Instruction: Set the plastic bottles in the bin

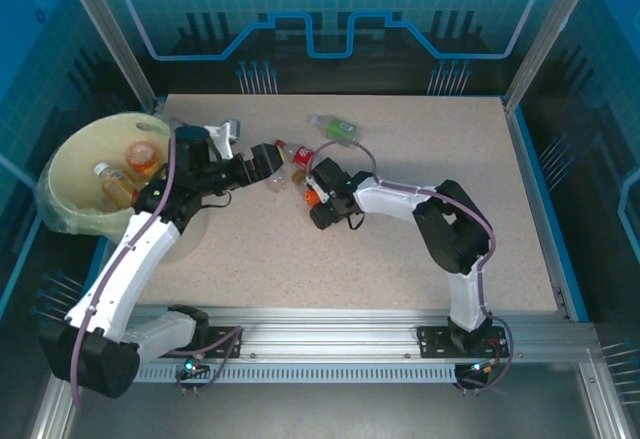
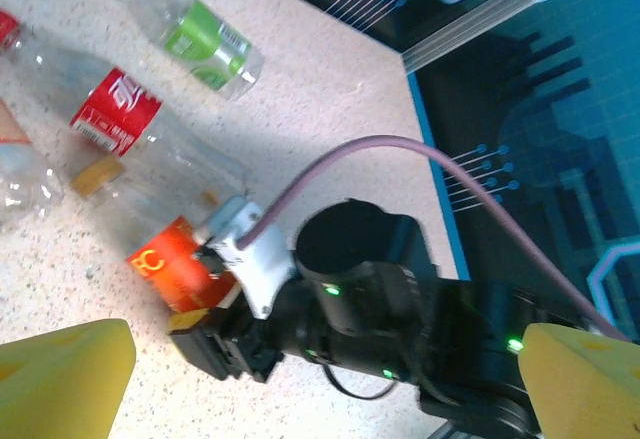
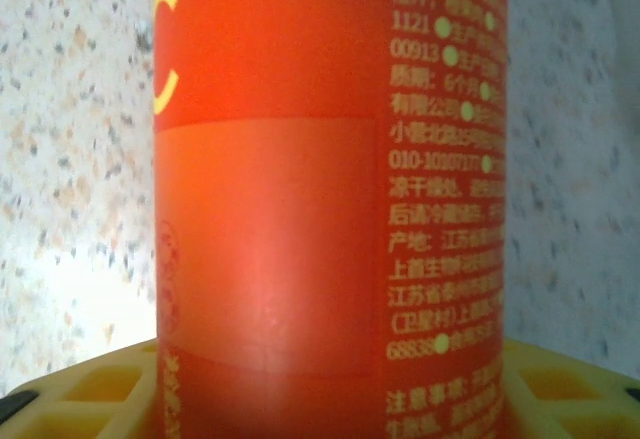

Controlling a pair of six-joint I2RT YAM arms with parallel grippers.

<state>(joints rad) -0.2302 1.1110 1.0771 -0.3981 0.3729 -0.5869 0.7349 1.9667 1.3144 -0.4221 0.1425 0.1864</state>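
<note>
The task is judged to be partly done. Two bottles (image 1: 138, 157) are seen lying in the bin (image 1: 80, 159), which stands at 9 o'clock, off the edge of the table (image 1: 450, 249). At least four are left on the table. A green bottle (image 1: 336, 127) lies at 12 o'clock. A red bottle (image 1: 296, 155) and a crumpled bottle (image 2: 22, 174) lie near the centre. An orange bottle (image 2: 165, 259) lies at 5 o'clock of the red one.

The orange bottle is clasped between the jaws of the right gripper (image 1: 313, 197), which appear closed on it as it lies on the table. It is not yet lifted, and a carry toward 9 o'clock is left to be made. The left gripper (image 1: 268, 165) is held wide open and empty, at 9 o'clock of the red bottle.
</note>
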